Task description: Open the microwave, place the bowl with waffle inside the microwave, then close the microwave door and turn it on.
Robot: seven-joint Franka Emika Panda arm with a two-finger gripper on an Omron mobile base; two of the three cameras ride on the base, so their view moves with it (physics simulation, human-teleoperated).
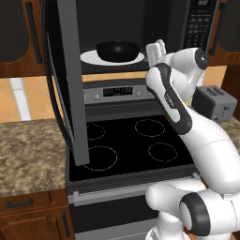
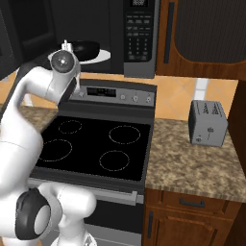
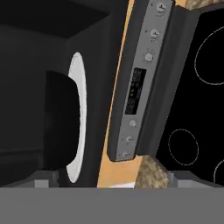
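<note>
Bowl is already set on the turntable; microwave door remains to be shut; claw state cannot be told.

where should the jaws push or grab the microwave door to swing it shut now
Take the microwave door at its free outer edge, low down, coming from the left face that points away from the cavity. It stands swung wide open, hinged at the left, so that edge gives the most leverage. The bowl already sits on the turntable, clear of the swing.
</note>
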